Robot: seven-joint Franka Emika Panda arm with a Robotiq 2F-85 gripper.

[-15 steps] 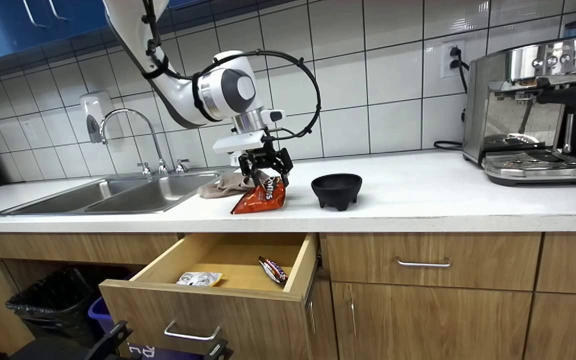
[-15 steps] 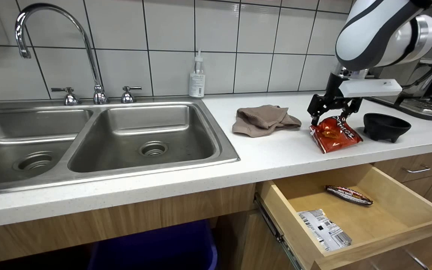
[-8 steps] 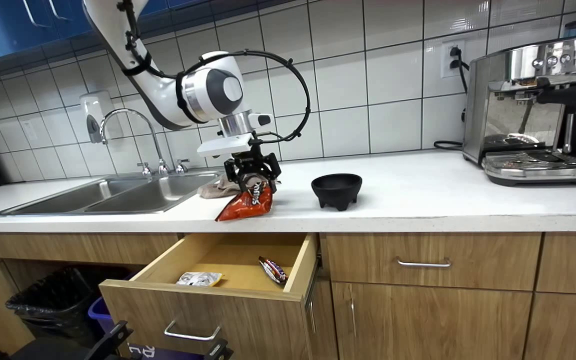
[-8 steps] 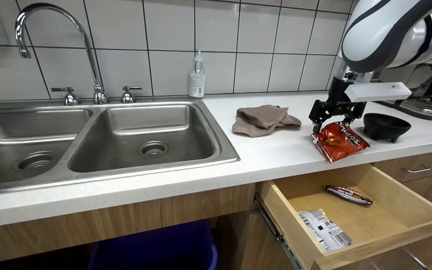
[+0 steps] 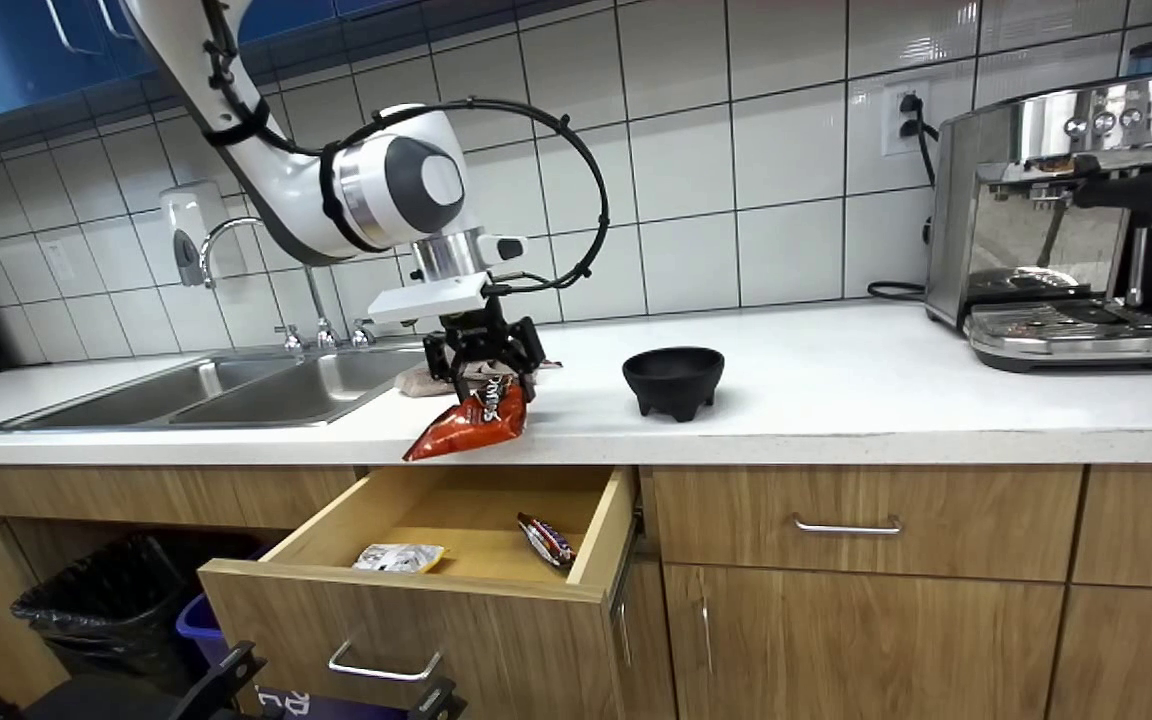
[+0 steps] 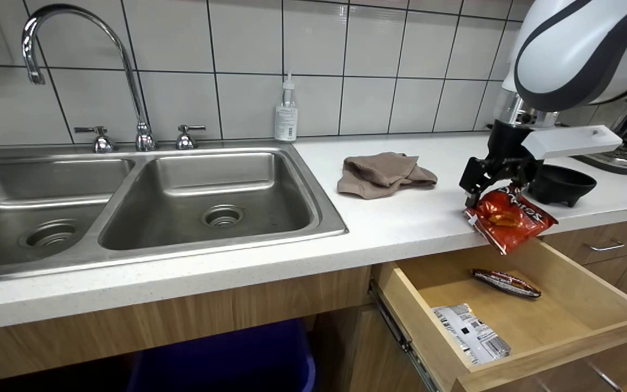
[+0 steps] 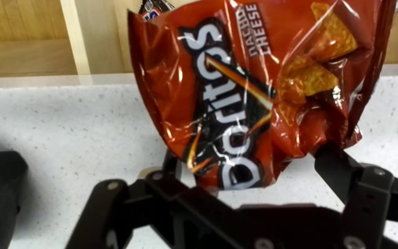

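Observation:
A red Doritos bag (image 5: 471,425) hangs from my gripper (image 5: 494,392), which is open around its upper part. In the wrist view the bag (image 7: 254,86) bulges between the fingers, and its lower end reaches past the counter's front edge. One fingertip is partly hidden behind the bag. Below stands the pulled-out wooden drawer (image 6: 575,354), holding a dark-wrapped candy bar (image 6: 506,283) and a silver packet (image 6: 471,332). The bag's low corner overlaps the drawer's back in an exterior view. I cannot tell whether the bag touches the counter.
A black footed bowl (image 5: 674,382) is on the counter close to the gripper. A brown cloth (image 6: 384,177) lies behind, beside the steel sink (image 6: 319,218). An espresso machine (image 5: 1056,220) stands farther along. Under the counter is a black-lined bin (image 5: 126,610).
Still carrying the bag, my gripper has travelled toward the counter's front edge. The bag's lower corner now hangs over that edge. Drawer, bowl and cloth stay put.

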